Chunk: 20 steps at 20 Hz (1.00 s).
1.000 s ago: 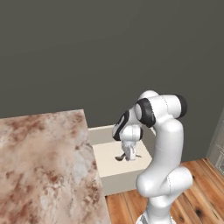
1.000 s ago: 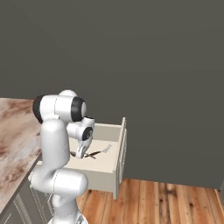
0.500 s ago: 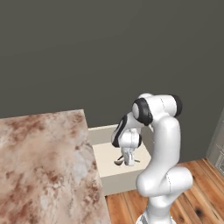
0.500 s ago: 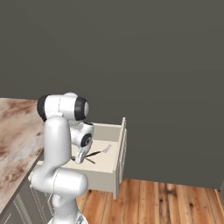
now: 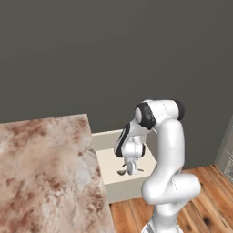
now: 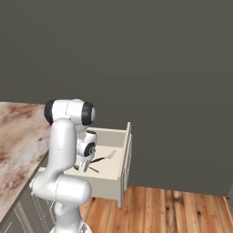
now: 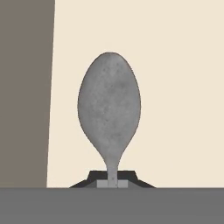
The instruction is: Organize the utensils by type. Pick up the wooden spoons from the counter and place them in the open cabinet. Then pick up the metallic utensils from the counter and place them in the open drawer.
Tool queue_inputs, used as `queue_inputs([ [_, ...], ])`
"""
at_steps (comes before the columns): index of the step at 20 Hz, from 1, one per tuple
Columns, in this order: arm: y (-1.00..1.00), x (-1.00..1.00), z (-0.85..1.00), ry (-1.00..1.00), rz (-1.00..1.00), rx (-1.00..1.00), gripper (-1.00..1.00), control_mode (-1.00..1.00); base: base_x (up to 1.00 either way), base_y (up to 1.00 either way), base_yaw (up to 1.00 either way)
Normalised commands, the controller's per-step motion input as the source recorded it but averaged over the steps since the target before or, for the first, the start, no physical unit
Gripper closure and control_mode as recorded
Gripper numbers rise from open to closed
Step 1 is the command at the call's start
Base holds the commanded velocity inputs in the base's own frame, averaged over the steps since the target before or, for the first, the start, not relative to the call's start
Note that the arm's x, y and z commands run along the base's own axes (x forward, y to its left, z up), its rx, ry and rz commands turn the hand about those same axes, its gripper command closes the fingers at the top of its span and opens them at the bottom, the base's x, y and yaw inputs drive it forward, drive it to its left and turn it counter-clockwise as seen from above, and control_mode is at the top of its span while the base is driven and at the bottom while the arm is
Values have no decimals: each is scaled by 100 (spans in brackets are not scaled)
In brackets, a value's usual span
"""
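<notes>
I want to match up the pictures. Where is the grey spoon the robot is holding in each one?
Left base view: grey spoon hangs under the gripper, mid-picture.
Right base view: spoon below the gripper, left of centre.
Hand view: spoon fills the middle.
Shared landmark: the open drawer beneath it.

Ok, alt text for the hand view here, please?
A grey metal spoon is pinched by its handle in the shut end effector, bowl pointing away from the camera. Behind it lies the pale bottom of the open drawer, with a grey-brown strip along the left.
</notes>
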Motion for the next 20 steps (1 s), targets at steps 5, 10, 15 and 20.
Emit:
queue_inputs([
  [5,3,3,-21,0,0,0,100,-100,0,0,0],
  [10,2,1,-18,-2,0,0,100,-100,0,0,0],
  [15,0,4,-9,0,0,0,-100,-100,0,0,0],
  [20,0,4,2,0,1,0,-100,-100,0,0,0],
])
